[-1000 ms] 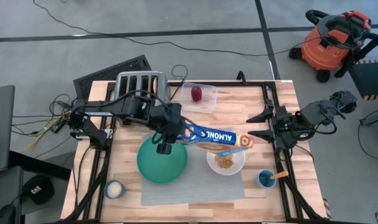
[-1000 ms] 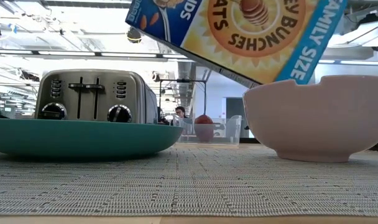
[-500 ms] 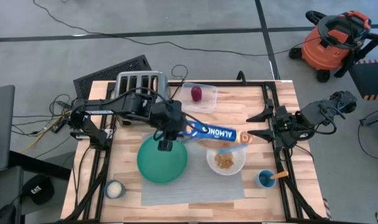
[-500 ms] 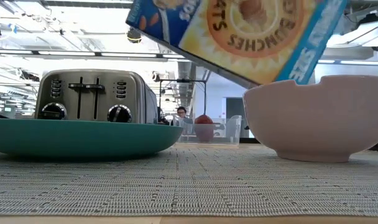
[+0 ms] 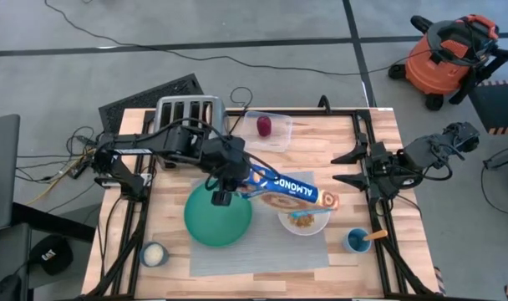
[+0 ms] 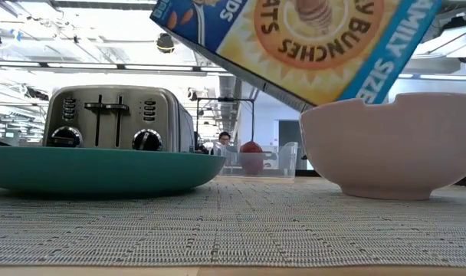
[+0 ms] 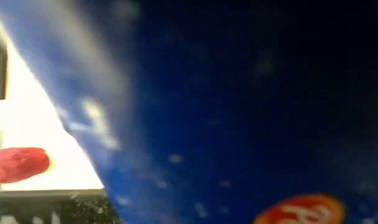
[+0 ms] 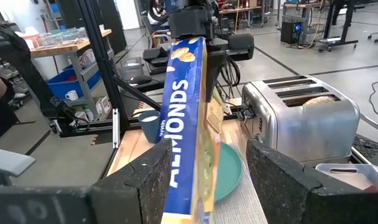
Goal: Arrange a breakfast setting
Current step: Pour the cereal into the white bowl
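Note:
My left gripper (image 5: 241, 174) is shut on a blue and yellow cereal box (image 5: 292, 186), held tilted with its open end over the white bowl (image 5: 304, 221). Cereal lies in the bowl. The bowl and the round teal-green plate (image 5: 216, 221) rest on the grey placemat (image 5: 262, 255). The dark-red fruit (image 5: 263, 125) lies in a clear tub at the far side. A tan bread (image 8: 319, 101) sticks out of a toaster slot. My right gripper (image 5: 337, 167) is open and empty at the table's right. My left gripper holds the cereal box by its closed end (image 5: 256, 176), the raised end away from the bowl. It shows at the box's top in the right wrist view (image 8: 190, 38). The box is lifted clear and slants down toward the bowl. The fingers themselves are hidden by the box and the wrist.
The chrome toaster (image 5: 191, 110) stands at the far left. A small grey-blue cup (image 5: 154, 253) stands near the front left. A blue cup (image 5: 356, 242) with a tan handle in it stands at the front right. Black frame rails run along both table sides.
My left gripper has tipped the cereal box a little. The box's open end has swung toward the table's near edge, over the bowl, while the held end has stayed almost in place.

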### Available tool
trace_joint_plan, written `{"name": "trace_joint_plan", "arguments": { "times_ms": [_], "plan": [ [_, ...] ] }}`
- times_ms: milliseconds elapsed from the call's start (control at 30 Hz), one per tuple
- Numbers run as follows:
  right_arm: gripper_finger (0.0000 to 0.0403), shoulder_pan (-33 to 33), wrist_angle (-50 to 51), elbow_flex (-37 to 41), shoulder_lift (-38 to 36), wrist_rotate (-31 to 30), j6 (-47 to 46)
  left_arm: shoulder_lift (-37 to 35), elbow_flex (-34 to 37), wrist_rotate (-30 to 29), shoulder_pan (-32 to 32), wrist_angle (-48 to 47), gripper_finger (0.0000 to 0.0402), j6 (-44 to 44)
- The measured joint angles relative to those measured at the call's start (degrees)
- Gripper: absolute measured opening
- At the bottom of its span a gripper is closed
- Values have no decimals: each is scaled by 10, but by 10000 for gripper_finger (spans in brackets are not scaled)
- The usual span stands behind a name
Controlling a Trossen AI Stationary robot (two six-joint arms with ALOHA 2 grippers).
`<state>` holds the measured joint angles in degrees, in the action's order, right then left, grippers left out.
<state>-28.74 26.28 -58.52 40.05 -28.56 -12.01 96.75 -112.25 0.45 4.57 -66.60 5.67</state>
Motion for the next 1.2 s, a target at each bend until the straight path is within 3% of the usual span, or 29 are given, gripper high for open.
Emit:
{"name": "trace_joint_plan", "arguments": {
  "times_ms": [167,433,767,900,1000,1067,1200],
  "plan": [
    [232,0,0,0,0,0,0,0,0,5,1,5,113,8],
    [232,0,0,0,0,0,0,0,0,3,3,9,9,20],
    [232,0,0,0,0,0,0,0,0,2,3,16,16,31],
    [232,0,0,0,0,0,0,0,0,-41,4,19,3,25],
    [232,0,0,0,0,0,0,0,0,-3,5,24,2,33],
    [232,0,0,0,0,0,0,0,0,-30,11,28,2,36],
    [232,0,0,0,-5,0,3,0,1,-30,8,33,1,37]
  ]
}}
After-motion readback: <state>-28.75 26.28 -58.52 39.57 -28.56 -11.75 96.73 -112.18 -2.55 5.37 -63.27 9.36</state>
